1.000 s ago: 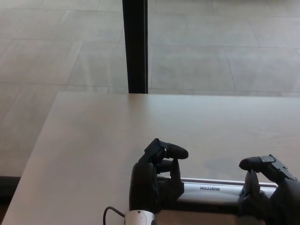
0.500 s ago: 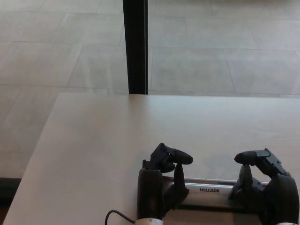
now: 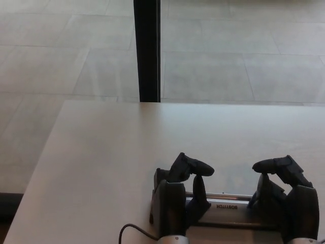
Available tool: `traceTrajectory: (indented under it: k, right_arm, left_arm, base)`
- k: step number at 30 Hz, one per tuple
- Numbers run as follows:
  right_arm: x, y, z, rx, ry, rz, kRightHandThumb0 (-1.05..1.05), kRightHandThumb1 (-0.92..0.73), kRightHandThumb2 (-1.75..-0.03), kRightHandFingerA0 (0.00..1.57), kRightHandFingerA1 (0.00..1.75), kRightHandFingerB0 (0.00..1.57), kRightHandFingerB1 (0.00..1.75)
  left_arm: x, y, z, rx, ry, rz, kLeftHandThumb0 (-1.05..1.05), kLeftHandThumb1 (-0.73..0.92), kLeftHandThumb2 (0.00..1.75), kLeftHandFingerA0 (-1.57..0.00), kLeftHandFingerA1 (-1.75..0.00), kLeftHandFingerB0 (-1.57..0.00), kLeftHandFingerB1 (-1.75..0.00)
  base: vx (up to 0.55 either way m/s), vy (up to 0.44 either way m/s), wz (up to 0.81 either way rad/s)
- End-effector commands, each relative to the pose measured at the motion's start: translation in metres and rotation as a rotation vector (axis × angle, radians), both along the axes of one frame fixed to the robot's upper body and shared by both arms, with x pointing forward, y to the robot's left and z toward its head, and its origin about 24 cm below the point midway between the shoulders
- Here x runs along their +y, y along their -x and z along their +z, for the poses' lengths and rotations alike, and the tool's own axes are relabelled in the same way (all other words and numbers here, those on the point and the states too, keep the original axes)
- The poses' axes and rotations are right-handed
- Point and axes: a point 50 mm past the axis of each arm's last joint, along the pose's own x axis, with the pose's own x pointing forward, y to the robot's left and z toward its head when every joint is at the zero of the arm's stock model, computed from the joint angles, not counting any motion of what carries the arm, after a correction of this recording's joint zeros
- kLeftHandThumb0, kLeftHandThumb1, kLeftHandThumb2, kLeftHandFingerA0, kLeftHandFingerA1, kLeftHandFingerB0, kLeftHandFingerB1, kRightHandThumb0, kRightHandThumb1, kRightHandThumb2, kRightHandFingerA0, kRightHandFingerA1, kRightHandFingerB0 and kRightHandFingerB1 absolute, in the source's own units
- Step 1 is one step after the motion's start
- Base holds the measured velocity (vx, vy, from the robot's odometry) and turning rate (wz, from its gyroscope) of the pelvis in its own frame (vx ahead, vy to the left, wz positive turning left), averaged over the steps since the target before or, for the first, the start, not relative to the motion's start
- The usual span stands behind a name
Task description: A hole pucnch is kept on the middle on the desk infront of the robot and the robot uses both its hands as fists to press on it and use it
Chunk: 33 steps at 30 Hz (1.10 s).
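Observation:
The hole punch (image 3: 228,207), a long silver bar with a dark base and a printed label, lies across the near edge of the pale desk (image 3: 127,147). My left hand (image 3: 177,195) sits on the punch's left end, fingers curled into a fist with the thumb jutting to the right. On the punch's right end rests my right hand (image 3: 284,195), also curled, thumb pointing left. Both hands cover the ends of the bar; only its middle stretch shows between them.
A black vertical post (image 3: 147,51) stands behind the desk's far edge. Grey floor tiles (image 3: 228,66) lie beyond. A thin black cable (image 3: 134,231) loops by my left wrist at the bottom edge.
My left hand has shifted right and my right hand left, closer together on the bar. Both fists sit further onto the punch than a second ago.

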Motion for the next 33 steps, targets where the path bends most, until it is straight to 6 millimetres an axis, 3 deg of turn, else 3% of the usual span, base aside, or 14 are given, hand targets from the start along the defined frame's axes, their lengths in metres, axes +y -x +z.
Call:
traceTrajectory:
  k: [1, 7, 13, 15, 17, 22, 23, 24, 26, 27, 28, 31, 32, 33]
  right_arm:
    - [-0.020, 0.045, -0.068, 0.252, 0.175, -0.168, -0.47, -0.75, -0.77, 0.97, 1.75, 0.76, 1.75]
    - [-0.021, 0.046, -0.070, 0.251, 0.140, -0.188, -0.45, -0.71, -0.81, 0.94, 1.75, 0.72, 1.75]
    - [-0.016, 0.036, -0.047, 0.121, 0.202, -0.154, -0.40, -0.69, -0.90, 0.92, 1.75, 0.67, 1.72]
    - [-0.016, 0.034, -0.044, 0.102, 0.192, -0.155, -0.37, -0.68, -0.92, 0.93, 1.75, 0.67, 1.71]
    - [-0.018, 0.022, -0.023, 0.036, 0.143, -0.115, -0.37, -0.71, -0.92, 1.00, 1.75, 0.66, 1.71]
    - [-0.028, 0.012, 0.008, -0.032, 0.116, -0.056, -0.32, -0.72, -0.91, 1.02, 1.75, 0.63, 1.67]
    - [-0.033, 0.007, 0.030, -0.064, 0.155, 0.005, -0.32, -0.71, -0.94, 1.04, 1.75, 0.66, 1.66]
    - [-0.035, 0.005, 0.040, -0.076, 0.172, 0.034, -0.32, -0.71, -0.94, 1.04, 1.75, 0.66, 1.66]
    - [-0.040, 0.004, 0.060, -0.085, 0.226, 0.101, -0.27, -0.74, -0.91, 1.00, 1.75, 0.62, 1.65]
    - [-0.043, 0.004, 0.077, -0.108, 0.256, 0.158, -0.24, -0.72, -0.96, 0.96, 1.75, 0.71, 1.44]
    - [-0.045, 0.004, 0.087, -0.119, 0.266, 0.176, -0.25, -0.70, -0.97, 0.96, 1.75, 0.73, 1.42]
    - [-0.049, 0.004, 0.102, -0.123, 0.271, 0.203, -0.24, -0.69, -0.98, 0.95, 1.75, 0.74, 1.41]
    - [-0.054, 0.005, 0.113, -0.126, 0.282, 0.222, -0.21, -0.70, -0.95, 0.99, 1.75, 0.64, 1.55]
    - [-0.063, 0.007, 0.131, -0.109, 0.306, 0.242, -0.20, -0.69, -0.98, 0.93, 1.75, 0.72, 1.37]
  left_arm:
    - [-0.046, 0.045, -0.017, 0.039, 0.052, 0.110, -0.35, 0.80, 0.91, -0.91, -1.75, -0.61, -1.60]
    - [-0.046, 0.046, -0.019, 0.031, 0.027, 0.094, -0.34, 0.78, 0.93, -0.91, -1.75, -0.60, -1.62]
    - [-0.045, 0.049, -0.015, 0.020, 0.124, 0.090, -0.36, 0.79, 0.92, -0.86, -1.75, -0.61, -1.52]
    - [-0.045, 0.049, -0.013, 0.026, 0.165, 0.084, -0.36, 0.77, 0.93, -0.85, -1.75, -0.60, -1.56]
    - [-0.041, 0.042, 0.001, 0.012, 0.322, 0.037, -0.35, 0.81, 0.91, -0.95, -1.75, -0.59, -1.66]
    - [-0.031, 0.028, 0.021, 0.048, 0.452, -0.117, -0.34, 0.83, 0.89, -0.96, -1.75, -0.58, -1.72]
    - [-0.020, 0.020, 0.039, 0.063, 0.501, -0.166, -0.34, 0.84, 0.94, -0.93, -1.75, -0.57, -1.75]
    - [-0.016, 0.018, 0.047, 0.072, 0.524, -0.200, -0.34, 0.84, 0.94, -0.93, -1.75, -0.57, -1.75]
    - [-0.006, 0.014, 0.064, 0.075, 0.521, -0.243, -0.33, 0.83, 0.95, -0.89, -1.75, -0.54, -1.75]
    - [0.003, 0.011, 0.080, 0.084, 0.501, -0.304, -0.33, 0.82, 0.94, -0.90, -1.75, -0.54, -1.75]
    - [0.009, 0.009, 0.089, 0.090, 0.495, -0.352, -0.31, 0.82, 0.95, -0.90, -1.75, -0.54, -1.75]
    - [0.018, 0.007, 0.101, 0.108, 0.475, -0.407, -0.30, 0.77, 1.01, -0.93, -1.75, -0.55, -1.75]
    - [0.025, 0.004, 0.109, 0.106, 0.468, -0.435, -0.26, 0.70, 1.08, -0.96, -1.75, -0.57, -1.70]
    - [0.037, -0.001, 0.118, 0.096, 0.455, -0.450, -0.25, 0.68, 1.11, -0.96, -1.75, -0.57, -1.70]
  base:
    - [0.00, 0.000, 0.00]
    - [0.00, 0.000, 0.00]
    - [0.00, 0.000, 0.00]
    - [0.00, 0.000, 0.00]
    - [0.00, 0.000, 0.00]
    - [0.00, 0.000, 0.00]
    - [0.00, 0.000, 0.00]
    - [0.00, 0.000, 0.00]
    - [0.00, 0.000, 0.00]
    - [0.00, 0.000, 0.00]
    - [0.00, 0.000, 0.00]
    - [0.00, 0.000, 0.00]
    - [0.00, 0.000, 0.00]
    - [0.00, 0.000, 0.00]
